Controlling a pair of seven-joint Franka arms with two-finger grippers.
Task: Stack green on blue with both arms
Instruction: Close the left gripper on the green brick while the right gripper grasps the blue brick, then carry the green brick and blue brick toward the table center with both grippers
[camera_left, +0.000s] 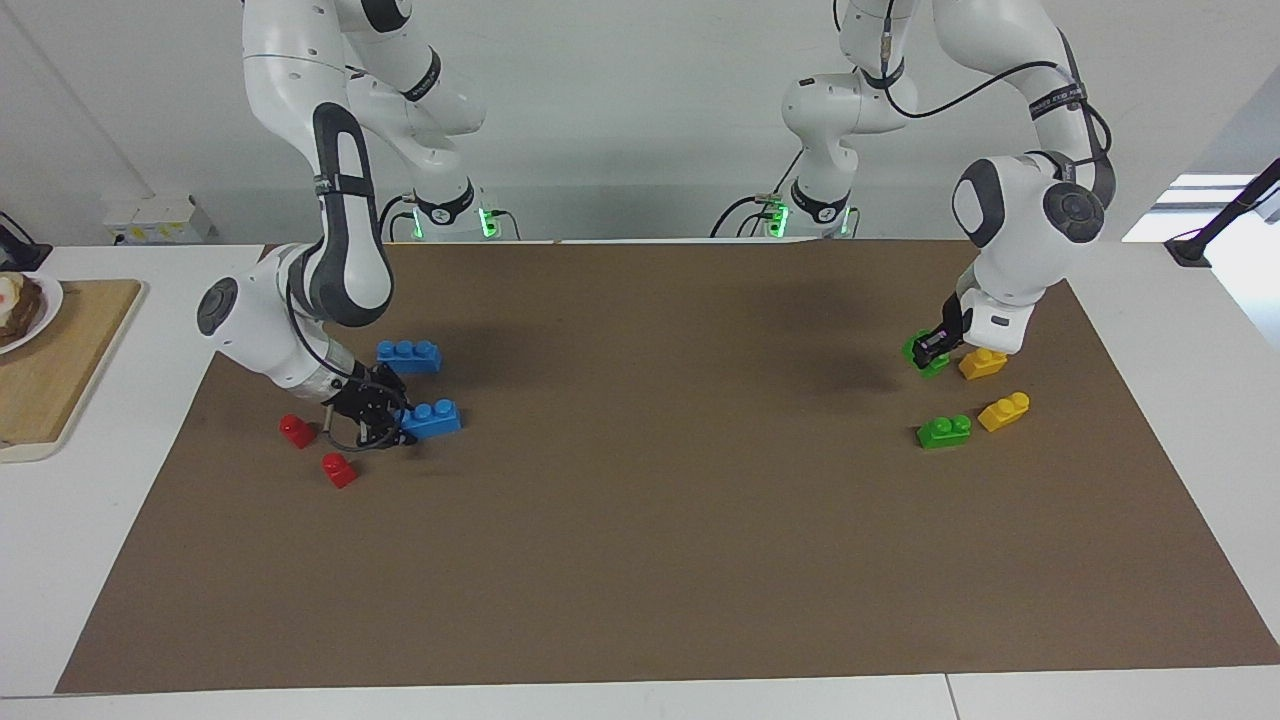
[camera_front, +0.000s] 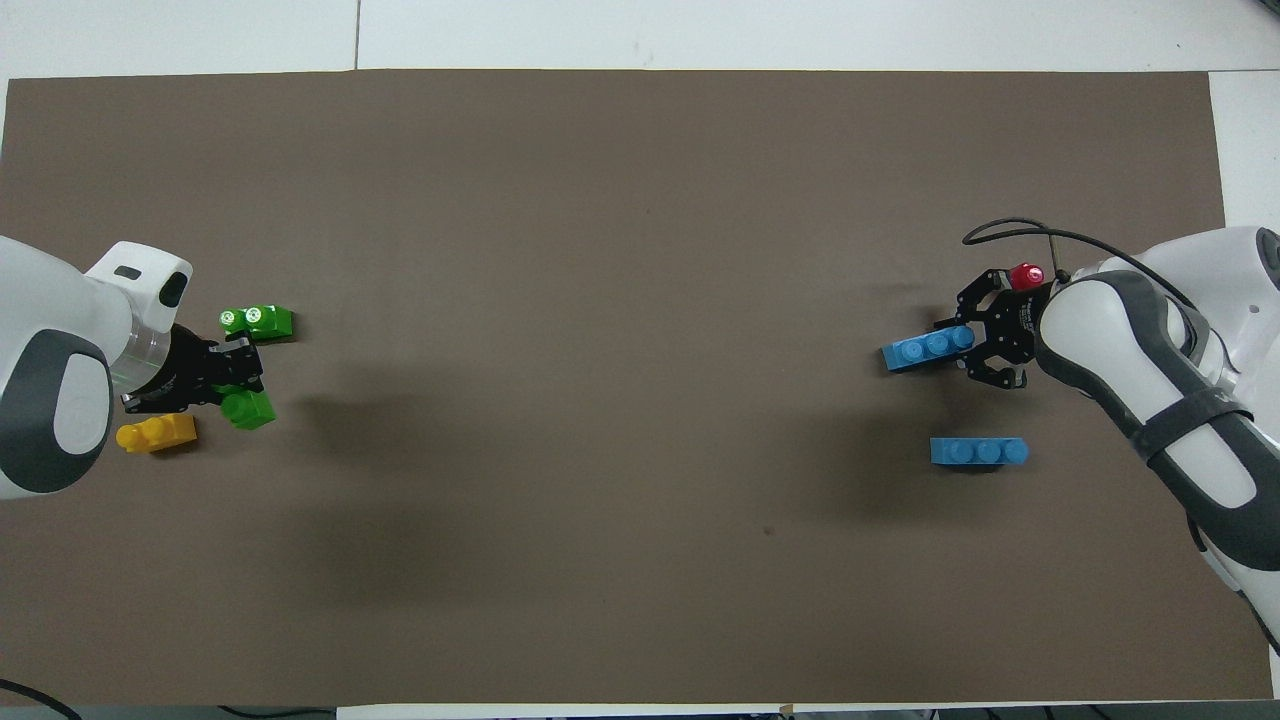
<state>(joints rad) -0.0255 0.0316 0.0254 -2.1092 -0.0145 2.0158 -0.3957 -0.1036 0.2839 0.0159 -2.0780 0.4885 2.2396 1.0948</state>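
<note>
On the mat (camera_left: 640, 560): two blue bricks (camera_left: 409, 355), one green brick; another is held above it by the left gripper.

A brown mat (camera_left: 660, 560) covers most of the white worktop (camera_left: 1180, 300). Two small red bricks (camera_left: 297, 430) (camera_left: 339, 469) lie near each other toward the right arm's end. Two yellow bricks (camera_left: 983, 362) (camera_left: 1004, 411) sit toward the left arm's end, one nearer the robots. A wooden board (camera_left: 60, 370) lies off the mat, carrying a plate (camera_left: 48, 300) of food at its edge.
</note>
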